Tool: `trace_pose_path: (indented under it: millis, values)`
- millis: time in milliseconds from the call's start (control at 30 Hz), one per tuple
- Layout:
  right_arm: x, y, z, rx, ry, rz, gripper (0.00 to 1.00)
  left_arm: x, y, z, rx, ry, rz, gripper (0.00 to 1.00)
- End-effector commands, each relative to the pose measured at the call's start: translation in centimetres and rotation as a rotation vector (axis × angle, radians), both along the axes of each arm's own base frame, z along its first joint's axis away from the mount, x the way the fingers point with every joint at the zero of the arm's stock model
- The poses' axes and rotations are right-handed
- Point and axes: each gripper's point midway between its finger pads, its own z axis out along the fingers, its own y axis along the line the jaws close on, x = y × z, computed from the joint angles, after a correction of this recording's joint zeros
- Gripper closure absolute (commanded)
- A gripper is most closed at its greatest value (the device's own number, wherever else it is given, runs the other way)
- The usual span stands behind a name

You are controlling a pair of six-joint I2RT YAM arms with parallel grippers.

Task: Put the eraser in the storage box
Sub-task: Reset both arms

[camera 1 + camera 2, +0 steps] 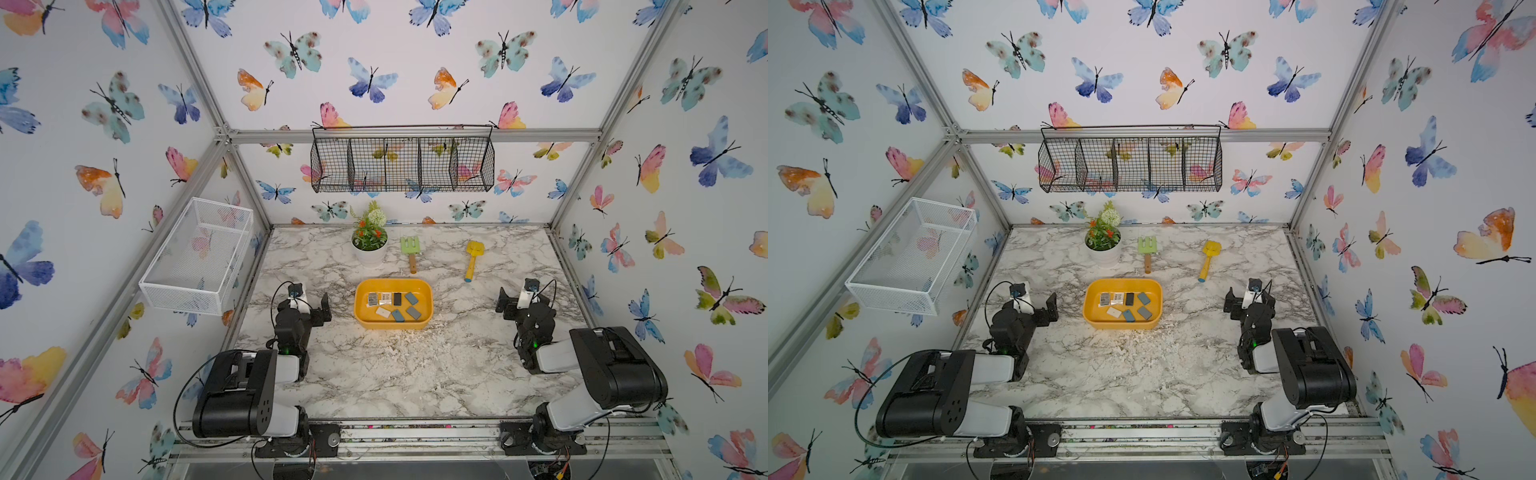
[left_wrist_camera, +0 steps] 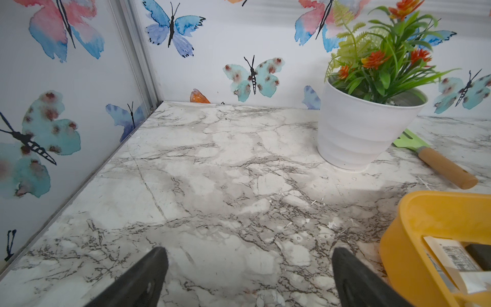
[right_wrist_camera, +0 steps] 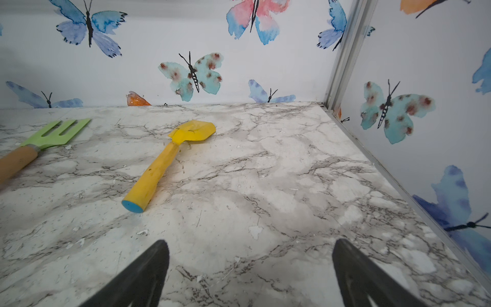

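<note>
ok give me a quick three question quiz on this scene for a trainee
1. True or false: the left gripper and the right gripper are both open and empty.
2. Where do the erasers lie? A) in the storage box B) in the white mesh basket C) in the black wire basket
3. Which tool lies nearer the plant pot: the green rake or the yellow shovel?
Key: 1 true; 2 A; 3 the green rake.

Bright, even light is seen throughout; a soft shadow is cast on the table (image 2: pixel 212 172) beside the storage box (image 2: pixel 425 210). Straight lines are bowed toward the edges.
</note>
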Motion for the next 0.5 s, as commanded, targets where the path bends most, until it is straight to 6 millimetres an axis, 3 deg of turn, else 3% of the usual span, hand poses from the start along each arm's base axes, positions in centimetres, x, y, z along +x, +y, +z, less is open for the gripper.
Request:
trace_pose_path:
  millis: [0,467]
  values:
    - [-0.08,-0.05,0.26,-0.010,-0.011,0.008,0.02,0.02,0.08,0.44,0.010,-0.012,0.004,0.02]
    - [0.17,0.16,0.11,-0.007,-0.002,0.018,0.02,-0.01,0.03,0.56,0.009,-0.016,0.004,0.02]
